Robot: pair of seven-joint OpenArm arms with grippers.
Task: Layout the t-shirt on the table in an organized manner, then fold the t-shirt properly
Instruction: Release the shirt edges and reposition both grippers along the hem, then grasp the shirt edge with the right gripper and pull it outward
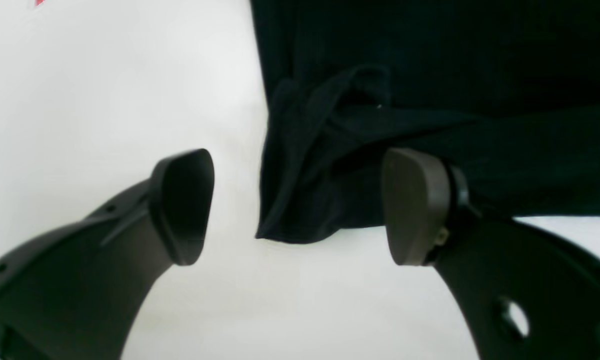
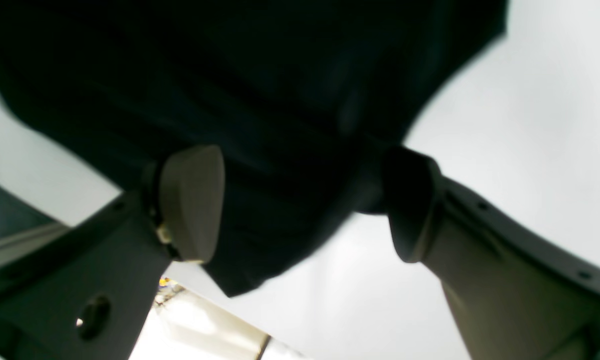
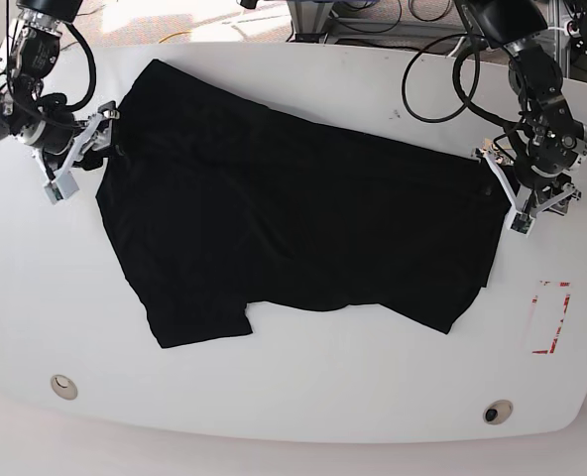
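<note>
- The table [image 3: 303, 397] is a wide white top with rounded corners; cables lie along its far edge, a small round hole [image 3: 63, 386] sits near 7 o'clock and another [image 3: 497, 411] near 5 o'clock, and a red tape rectangle [image 3: 550, 317] lies at about 4 o'clock.
- The t-shirt [image 3: 284, 228] is black and spread across the middle of the table, running from 10 o'clock down to 3 o'clock, with creases and one sleeve poking out toward 7 o'clock.
- The left gripper [image 1: 300, 205] hangs at the shirt's 3 o'clock edge, jaws spread wide with nothing between them; a rumpled fold of cloth lies just beyond the fingertips [image 1: 415, 205].
- The right gripper [image 2: 305, 200] is at the 10 o'clock edge, jaws likewise parted; black cloth lies on the table behind the gap, not pinched.
</note>
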